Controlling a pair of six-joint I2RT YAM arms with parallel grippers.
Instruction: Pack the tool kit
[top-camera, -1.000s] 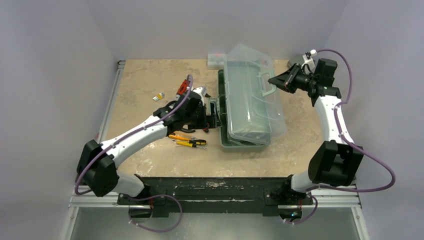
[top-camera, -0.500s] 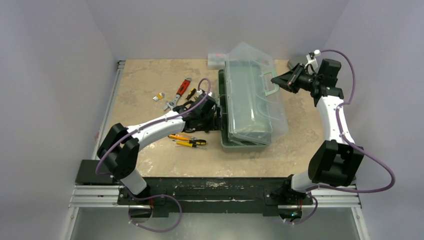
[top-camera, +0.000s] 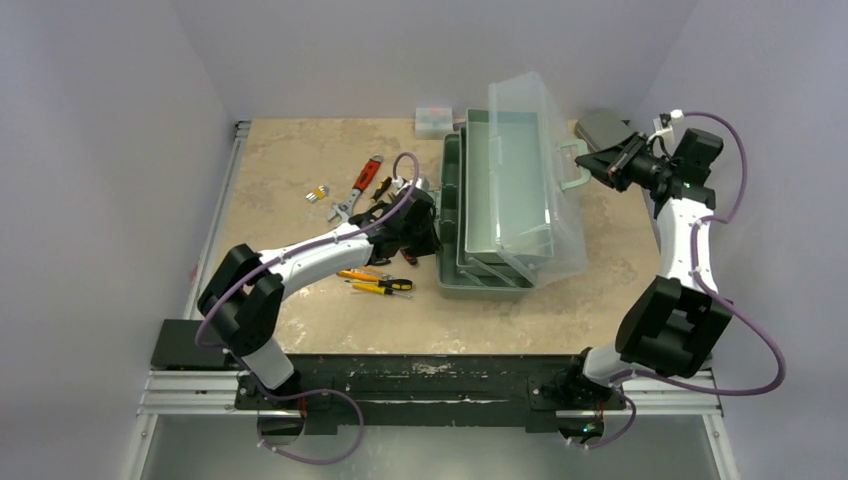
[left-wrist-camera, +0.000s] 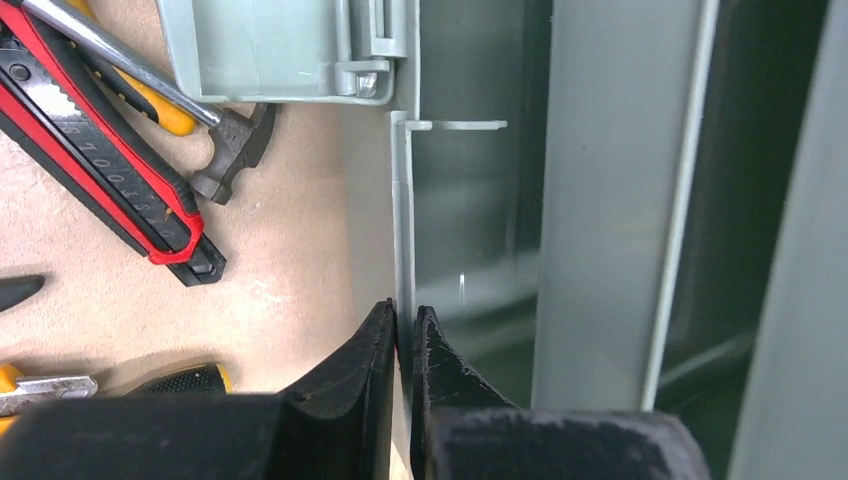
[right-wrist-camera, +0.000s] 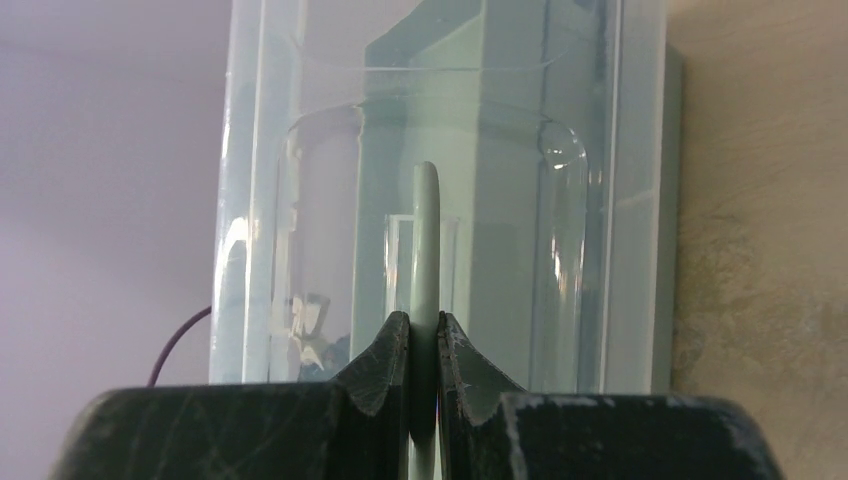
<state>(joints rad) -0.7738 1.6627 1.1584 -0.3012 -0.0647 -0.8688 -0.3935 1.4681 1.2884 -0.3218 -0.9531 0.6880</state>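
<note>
Pinching, clear in wrist views alone: left gripper (left-wrist-camera: 403, 322) on toolbox rim (left-wrist-camera: 402, 225), right gripper (right-wrist-camera: 424, 328) on lid handle (right-wrist-camera: 426, 230).

One sage-green toolbox (top-camera: 480, 285), with one translucent lid (top-camera: 535, 130), two inner trays (top-camera: 510, 190) and one handle (top-camera: 572, 165). One small white box (top-camera: 435, 115) and one flat grey pad (top-camera: 598, 125) at the back of the surface (top-camera: 300, 150). Loose tools: one red-handled wrench (top-camera: 362, 185), one small black-handled screwdriver (top-camera: 383, 187) just beside it, two yellow-handled tools (top-camera: 362, 274) nearer the front, one small hammer (left-wrist-camera: 232, 148) in the left wrist view. One tiny yellow-and-silver piece (top-camera: 318, 194) apart on the left. Two hands: left hand (left-wrist-camera: 403, 320), right hand (right-wrist-camera: 425, 325).
</note>
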